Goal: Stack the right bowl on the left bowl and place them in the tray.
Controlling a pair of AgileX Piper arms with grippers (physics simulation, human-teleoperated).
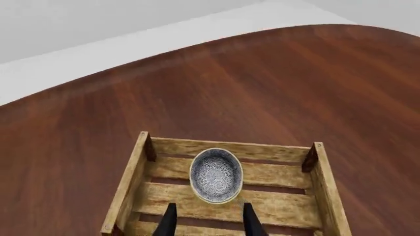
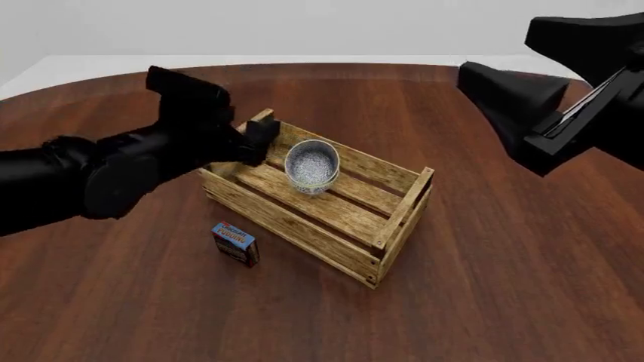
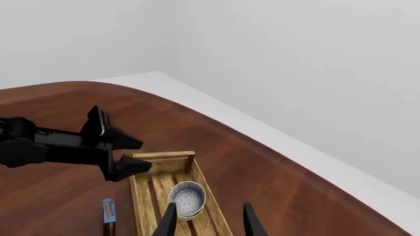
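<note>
A patterned grey-white bowl (image 2: 312,166) stands inside the tray (image 2: 302,226), a light-brown wooden crate, near its middle. It looks tall, like two nested bowls, but I cannot tell them apart. No other bowl is in view. My left gripper (image 1: 208,223) is open and empty, just short of the bowl (image 1: 216,175) and over the crate's left end (image 2: 259,141). My right gripper (image 3: 208,221) is open and empty, raised high at the right, well clear of the crate (image 3: 141,201) and the bowl (image 3: 188,197).
A small blue-and-red box (image 2: 235,243) stands on the brown table just in front of the crate's left part. The right arm (image 2: 533,113) hangs above the table's far right. The table's rounded far edge (image 1: 196,39) lies beyond the crate.
</note>
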